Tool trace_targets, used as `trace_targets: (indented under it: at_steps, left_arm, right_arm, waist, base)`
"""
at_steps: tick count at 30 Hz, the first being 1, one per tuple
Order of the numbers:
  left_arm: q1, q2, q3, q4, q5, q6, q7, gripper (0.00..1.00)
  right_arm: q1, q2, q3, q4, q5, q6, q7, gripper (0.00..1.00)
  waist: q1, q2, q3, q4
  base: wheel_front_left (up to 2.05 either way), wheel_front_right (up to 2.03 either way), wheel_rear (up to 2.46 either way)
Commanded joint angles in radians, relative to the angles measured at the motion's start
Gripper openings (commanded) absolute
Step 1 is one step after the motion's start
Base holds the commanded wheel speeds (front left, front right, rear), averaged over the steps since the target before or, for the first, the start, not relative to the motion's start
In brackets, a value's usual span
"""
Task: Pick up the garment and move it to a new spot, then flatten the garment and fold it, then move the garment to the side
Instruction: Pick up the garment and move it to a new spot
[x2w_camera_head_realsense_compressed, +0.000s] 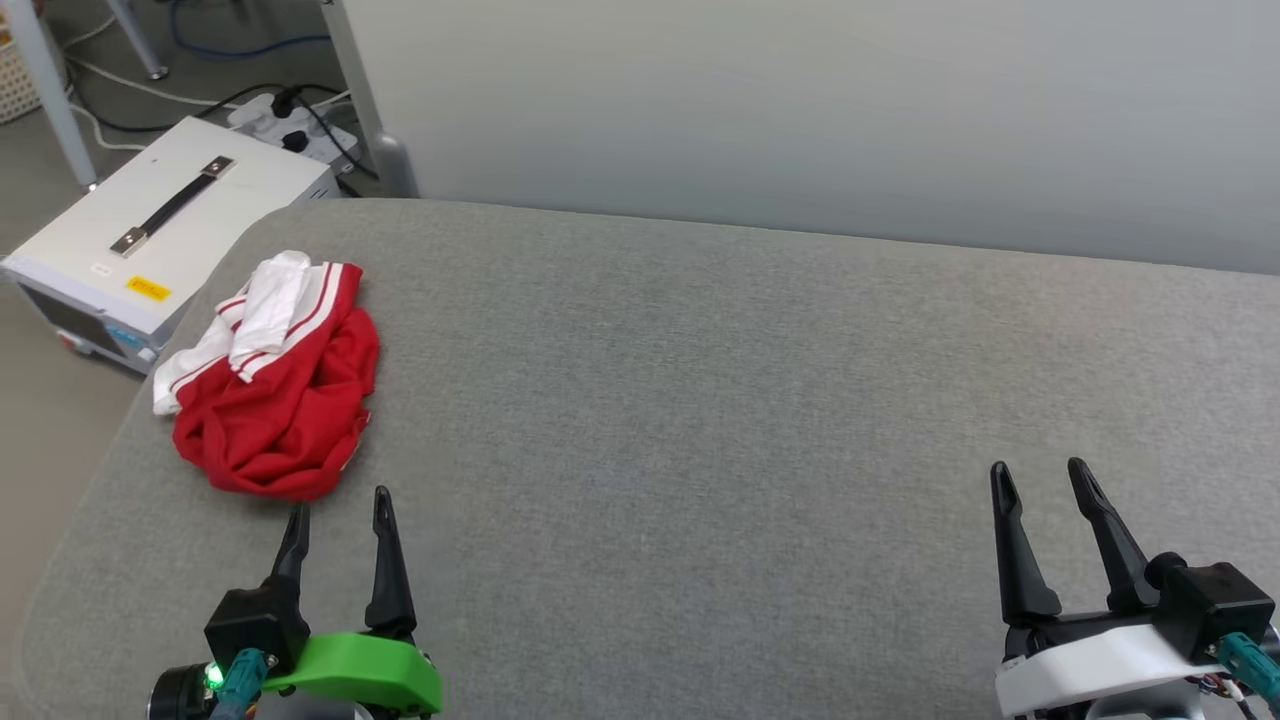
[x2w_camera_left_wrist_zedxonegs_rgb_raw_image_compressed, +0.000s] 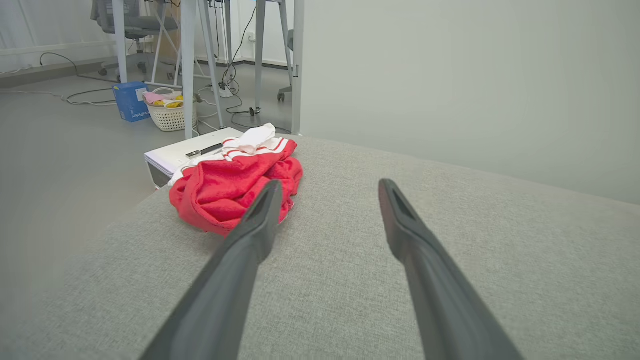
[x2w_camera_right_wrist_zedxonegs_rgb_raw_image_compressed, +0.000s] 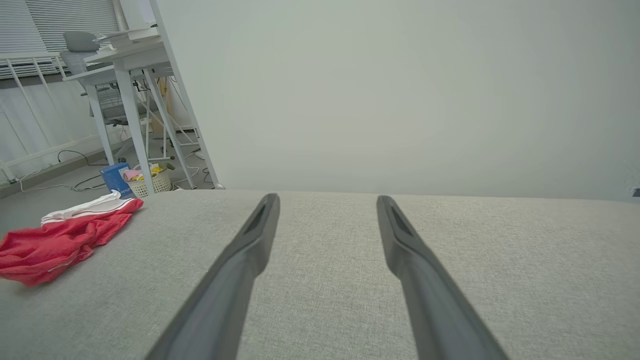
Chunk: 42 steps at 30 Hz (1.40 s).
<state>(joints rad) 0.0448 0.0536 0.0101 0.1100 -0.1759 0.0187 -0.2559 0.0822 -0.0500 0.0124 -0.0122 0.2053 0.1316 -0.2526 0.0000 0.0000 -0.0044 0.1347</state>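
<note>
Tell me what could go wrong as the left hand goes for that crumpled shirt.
The garment lies bunched close to the left edge of the grey surface; a nudge might slide it off towards the white box on the floor. Being crumpled, it may give the open left hand several layers at once, making flattening harder.

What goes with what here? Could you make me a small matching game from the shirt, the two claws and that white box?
Things:
1. garment
2. left gripper
3. right gripper
4. white box

Descriptions:
A. open, on a white mount, far from the garment
B. on the floor beside the table
C. crumpled in a heap near the table's left edge
D. open, on a green mount, fingertips just short of the garment

Pairs: 1-C, 2-D, 3-A, 4-B.
</note>
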Motion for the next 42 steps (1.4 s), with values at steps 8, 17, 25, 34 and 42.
trace_targets:
  at_steps: [8,17,25,34,42]
  left_arm:
    - [-0.02,-0.003,0.027,0.006,-0.012,0.0,-0.006,1.0]
    - [-0.022,-0.003,0.038,0.014,-0.021,-0.001,-0.006,1.0]
    - [-0.019,-0.003,0.046,0.024,-0.033,0.001,-0.006,1.0]
    - [-0.02,-0.003,0.08,0.026,-0.063,-0.016,-0.006,1.0]
    - [-0.222,0.079,0.145,0.075,-0.074,-0.122,-0.006,1.0]
  right_arm:
    - [-0.002,0.0,0.008,-0.003,-0.01,-0.001,-0.009,1.0]
    - [-0.006,0.0,0.019,-0.013,-0.019,-0.001,-0.009,1.0]
    - [-0.007,0.0,0.023,-0.013,-0.025,-0.001,-0.009,1.0]
    - [-0.013,0.0,0.033,-0.01,-0.027,-0.001,-0.009,1.0]
    - [-0.053,0.0,0.04,-0.025,-0.074,-0.001,-0.009,1.0]
  waist:
    - [0.0,0.0,0.02,0.143]
    - [0.0,0.0,0.026,0.247]
    - [0.0,0.0,0.027,0.314]
    - [0.0,0.0,0.027,0.316]
    - [0.0,0.0,0.098,0.264]
  base:
    - [0.0,0.0,0.0]
    - [0.0,0.0,0.0]
    - [0.0,0.0,0.0]
    - [0.0,0.0,0.0]
    - [0.0,0.0,0.0]
